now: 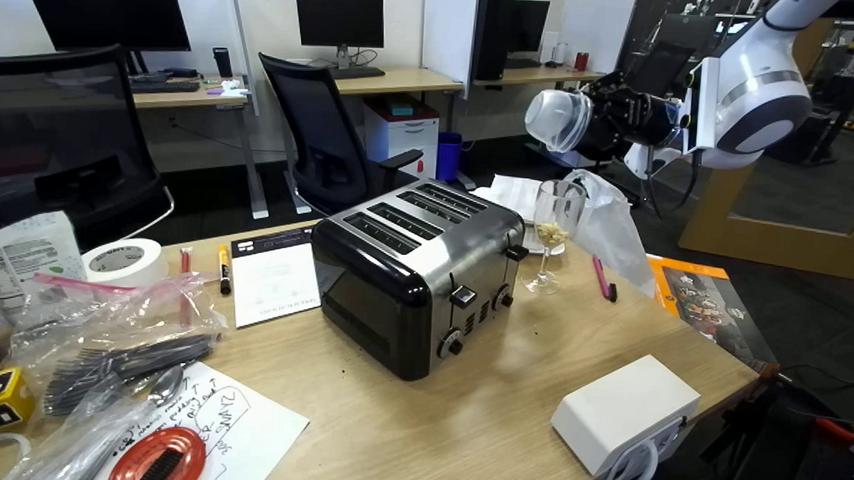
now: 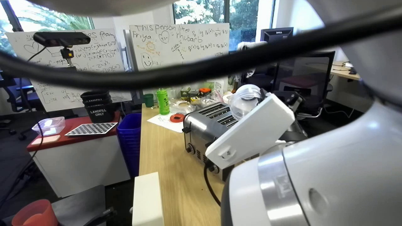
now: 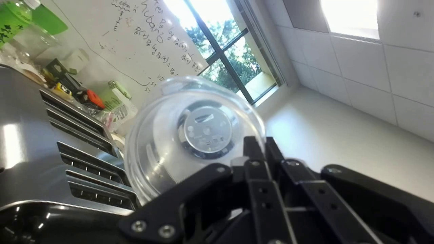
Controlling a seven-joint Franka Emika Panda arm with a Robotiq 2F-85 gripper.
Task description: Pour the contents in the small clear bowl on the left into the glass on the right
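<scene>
Gripper (image 3: 264, 143) pinches the tipped bowl (image 3: 206, 132) by its rim. In an exterior view, the bowl shows at twelve o'clock from the upright glass (image 1: 562, 202), pale bits (image 1: 551, 235) inside it; toaster (image 1: 426, 261) toward eight.

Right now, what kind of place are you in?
Probably an office: there are computer screens standing on desks, and big scribbled-on whiteboards near the windows.
</scene>
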